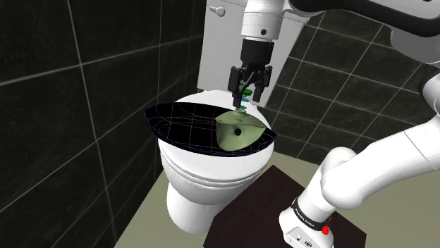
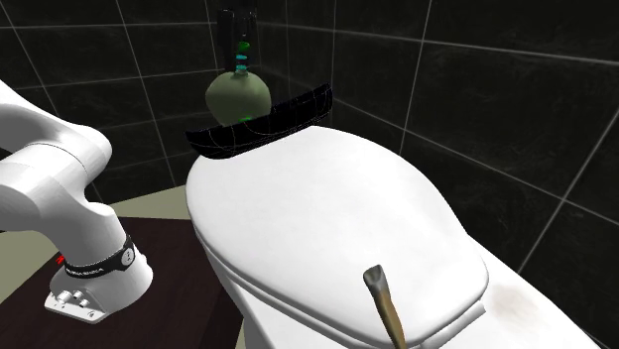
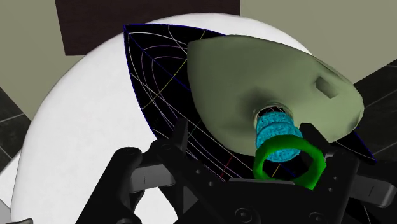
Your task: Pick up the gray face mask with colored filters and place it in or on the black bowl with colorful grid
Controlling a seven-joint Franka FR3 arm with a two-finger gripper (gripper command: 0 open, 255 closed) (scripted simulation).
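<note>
The black bowl with a colourful grid [image 1: 185,125] lies on the closed white toilet lid [image 1: 204,169]. The greenish-grey face mask [image 1: 238,131] rests in the bowl, at the end toward the shoulder view's right, with its teal filter and green ring [image 1: 245,96] pointing up. My gripper [image 1: 249,86] hangs straight above the mask and is open, its fingers standing on either side of the filter stack. In the wrist view the green ring [image 3: 289,164] and teal filter [image 3: 277,135] sit between the spread fingers [image 3: 127,170], above the mask [image 3: 254,76] and bowl [image 3: 159,89]. The mask [image 2: 238,97] and bowl [image 2: 273,121] also appear in the second exterior view.
The white cistern [image 1: 225,49] stands just behind the gripper, against dark tiled walls. A brownish brush-like thing [image 2: 385,302] is near the lid [image 2: 327,218] at the end away from the bowl. The dark brown stand top [image 1: 257,204] sits beside the toilet.
</note>
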